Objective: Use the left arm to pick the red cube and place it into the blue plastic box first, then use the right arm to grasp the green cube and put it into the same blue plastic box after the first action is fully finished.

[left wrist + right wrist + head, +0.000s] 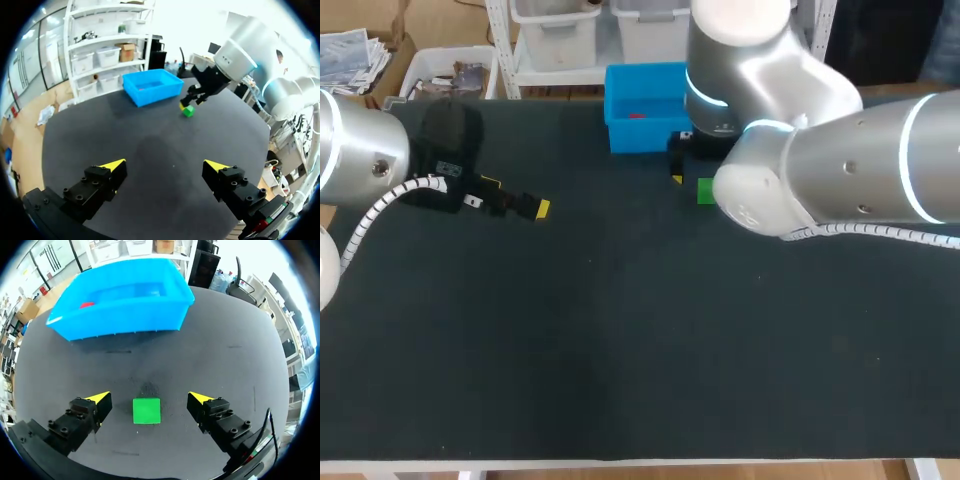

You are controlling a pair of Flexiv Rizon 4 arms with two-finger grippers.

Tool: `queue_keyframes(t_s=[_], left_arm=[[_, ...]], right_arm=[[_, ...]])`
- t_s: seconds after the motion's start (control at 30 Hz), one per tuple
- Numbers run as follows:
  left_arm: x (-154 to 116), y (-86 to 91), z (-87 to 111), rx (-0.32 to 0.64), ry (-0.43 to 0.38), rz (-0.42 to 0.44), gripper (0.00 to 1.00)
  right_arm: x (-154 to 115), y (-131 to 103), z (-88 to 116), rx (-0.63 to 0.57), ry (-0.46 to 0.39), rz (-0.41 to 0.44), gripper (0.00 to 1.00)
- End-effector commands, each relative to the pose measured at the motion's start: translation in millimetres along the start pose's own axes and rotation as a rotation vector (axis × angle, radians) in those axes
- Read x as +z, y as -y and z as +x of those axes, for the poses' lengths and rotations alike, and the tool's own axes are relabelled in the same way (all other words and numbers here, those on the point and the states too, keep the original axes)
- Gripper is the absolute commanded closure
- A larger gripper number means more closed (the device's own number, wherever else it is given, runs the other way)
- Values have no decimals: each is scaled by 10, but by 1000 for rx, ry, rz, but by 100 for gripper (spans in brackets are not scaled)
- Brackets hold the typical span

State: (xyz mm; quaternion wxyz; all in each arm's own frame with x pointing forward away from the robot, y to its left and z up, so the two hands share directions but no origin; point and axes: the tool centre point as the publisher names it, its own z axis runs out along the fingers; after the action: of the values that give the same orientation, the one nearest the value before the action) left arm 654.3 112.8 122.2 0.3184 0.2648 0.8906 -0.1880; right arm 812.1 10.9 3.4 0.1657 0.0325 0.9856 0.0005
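- Head view: your left arm (365, 150) comes in from the left and lies low over the desk (620, 340). The wrist is stretched toward the middle. The left fingers (540, 208) point sideways, well apart from every task thing.
- Your right arm (840, 170) reaches across from the right, with its big joints bulking over the far side and the wrist turned down near the blue box (630, 85). Of the right fingers (678, 179) you see only one yellow tip, just beside the green cube (705, 191) on the desk. The red cube (637, 115) lies inside the box.
- Left wrist view: the left fingers (114, 165) are spread wide over bare desk and hold nothing. Far ahead sits the blue box (152, 92). The green cube (188, 111) is near it, under the right arm's wrist.
- Right wrist view: the right fingers (100, 399) stand wide, one on each side of the green cube (146, 411). There is a gap on both sides, so neither finger touches it. The cube lies flat on the desk. Ahead, the blue box (125, 322) holds the red cube (87, 305) near one end.
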Motion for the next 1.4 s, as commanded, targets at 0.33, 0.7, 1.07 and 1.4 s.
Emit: queue_keyframes(t_s=[0.33, 0.7, 1.07, 1.4], left_arm=[[2, -16, 8, 2, 4, 7, 0], [2, -16, 8, 2, 4, 7, 0], [2, -16, 8, 2, 4, 7, 0], [2, -16, 8, 2, 4, 7, 0]], right_arm=[[120, -1, -18, -9, -32, 5, 0], [210, 1, 78, -22, -57, 13, 0], [228, 14, 89, -24, -50, 27, 100], [141, 45, 78, -17, -36, 30, 100]])
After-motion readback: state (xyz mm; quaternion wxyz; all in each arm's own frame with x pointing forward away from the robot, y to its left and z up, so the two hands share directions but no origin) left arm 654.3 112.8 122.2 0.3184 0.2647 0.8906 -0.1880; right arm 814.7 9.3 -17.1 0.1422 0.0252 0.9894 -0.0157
